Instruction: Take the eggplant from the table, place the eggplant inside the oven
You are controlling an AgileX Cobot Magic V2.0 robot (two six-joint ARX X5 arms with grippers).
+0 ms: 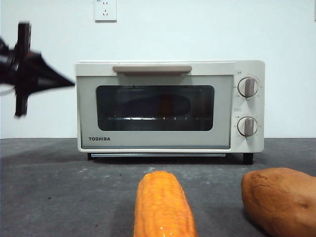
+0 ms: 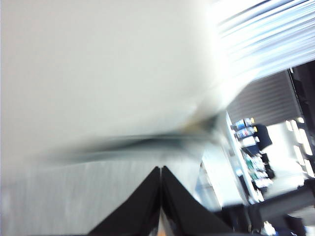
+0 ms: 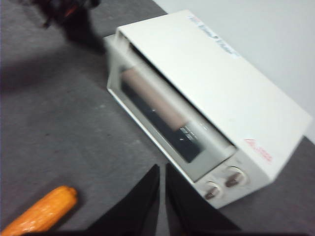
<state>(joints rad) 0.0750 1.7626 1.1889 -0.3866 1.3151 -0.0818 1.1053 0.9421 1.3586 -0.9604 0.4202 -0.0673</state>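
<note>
The cream-white TOSHIBA oven stands on the table with its door slightly ajar; it is also in the right wrist view as the oven. Behind the dark glass a long dark shape that looks like the eggplant lies on the rack, dim and partly lost in reflections. My left gripper hangs in the air left of the oven, jaws shut and holding nothing; its own view is blurred, with the left gripper against a white surface. My right gripper is shut and empty, above the table in front of the oven.
An orange corn cob lies near the front edge, and is also seen as the corn cob. A brown sweet potato sits at the front right. A white wall with a socket stands behind the oven.
</note>
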